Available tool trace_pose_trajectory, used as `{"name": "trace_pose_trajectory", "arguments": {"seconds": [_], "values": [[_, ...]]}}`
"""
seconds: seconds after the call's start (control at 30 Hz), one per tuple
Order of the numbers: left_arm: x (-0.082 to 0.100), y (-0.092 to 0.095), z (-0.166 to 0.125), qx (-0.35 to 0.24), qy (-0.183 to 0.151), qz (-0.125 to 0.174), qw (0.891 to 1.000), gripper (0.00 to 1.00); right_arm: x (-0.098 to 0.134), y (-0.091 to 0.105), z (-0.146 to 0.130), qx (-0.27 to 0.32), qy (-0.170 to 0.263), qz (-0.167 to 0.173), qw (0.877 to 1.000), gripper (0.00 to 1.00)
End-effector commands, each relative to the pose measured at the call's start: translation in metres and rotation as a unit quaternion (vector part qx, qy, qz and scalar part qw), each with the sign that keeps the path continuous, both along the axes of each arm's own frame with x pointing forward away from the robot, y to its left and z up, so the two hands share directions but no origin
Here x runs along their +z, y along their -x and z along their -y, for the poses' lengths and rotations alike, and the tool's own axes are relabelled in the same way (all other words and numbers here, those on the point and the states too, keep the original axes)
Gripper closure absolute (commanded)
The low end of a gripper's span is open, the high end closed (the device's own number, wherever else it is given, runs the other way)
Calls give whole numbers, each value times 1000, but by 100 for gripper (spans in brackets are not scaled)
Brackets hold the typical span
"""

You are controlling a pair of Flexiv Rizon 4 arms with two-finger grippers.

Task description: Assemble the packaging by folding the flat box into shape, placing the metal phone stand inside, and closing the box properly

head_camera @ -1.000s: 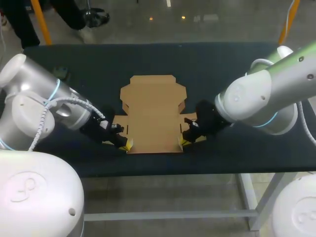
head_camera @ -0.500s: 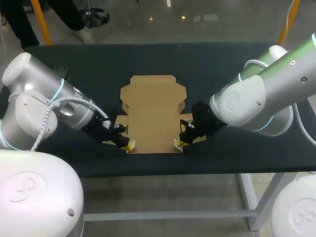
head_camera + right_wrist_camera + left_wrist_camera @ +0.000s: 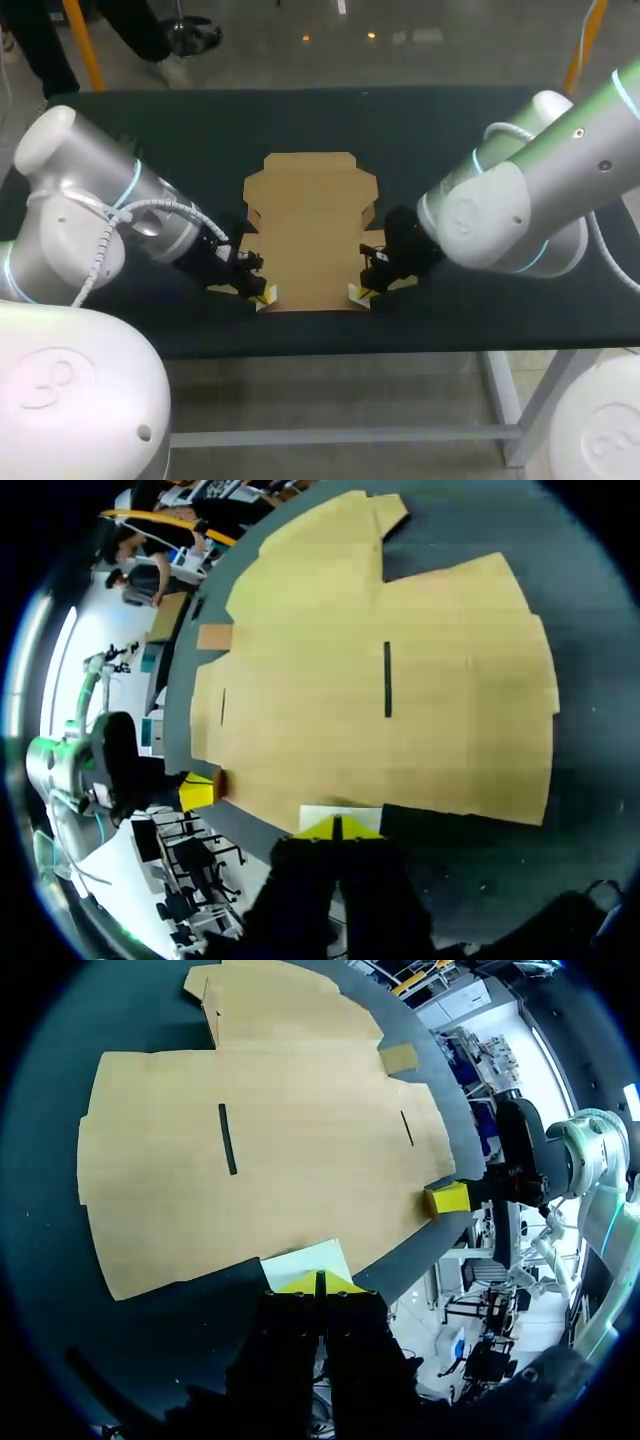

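Flanking the near edge of the flat box (image 3: 312,230), left jaws and right jaws are each closed.

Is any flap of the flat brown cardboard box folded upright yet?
Yes, in the head view the flat brown cardboard box lies spread out on the dark table, but with a small flap standing up at each near corner.

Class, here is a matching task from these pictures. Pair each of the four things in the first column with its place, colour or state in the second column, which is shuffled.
Things:
1. flat box
2. left gripper
3. right gripper
4. table

Descriptions:
A. dark, bears everything else
B. at the box's near right corner in the head view
C. brown, lying mostly unfolded
D. at the box's near left corner in the head view

Pairs: 1-C, 2-D, 3-B, 4-A
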State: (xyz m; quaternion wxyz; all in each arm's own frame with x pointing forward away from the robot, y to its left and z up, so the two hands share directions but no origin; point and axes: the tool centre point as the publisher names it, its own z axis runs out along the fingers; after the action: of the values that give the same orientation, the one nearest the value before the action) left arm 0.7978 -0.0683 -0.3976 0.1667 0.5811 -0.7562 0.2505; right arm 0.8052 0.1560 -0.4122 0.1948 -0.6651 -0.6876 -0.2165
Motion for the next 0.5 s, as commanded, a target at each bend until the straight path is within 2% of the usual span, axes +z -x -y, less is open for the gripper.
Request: {"name": "trace_pose_trajectory", "arguments": {"seconds": [0.03,0.5], "values": [[-2,1,5,6,-12,4,1000,100,-3,2,-6,-5,17,5,1000,100],[-6,2,5,18,-26,9,999,100,-6,4,-11,-12,33,6,999,100]]}}
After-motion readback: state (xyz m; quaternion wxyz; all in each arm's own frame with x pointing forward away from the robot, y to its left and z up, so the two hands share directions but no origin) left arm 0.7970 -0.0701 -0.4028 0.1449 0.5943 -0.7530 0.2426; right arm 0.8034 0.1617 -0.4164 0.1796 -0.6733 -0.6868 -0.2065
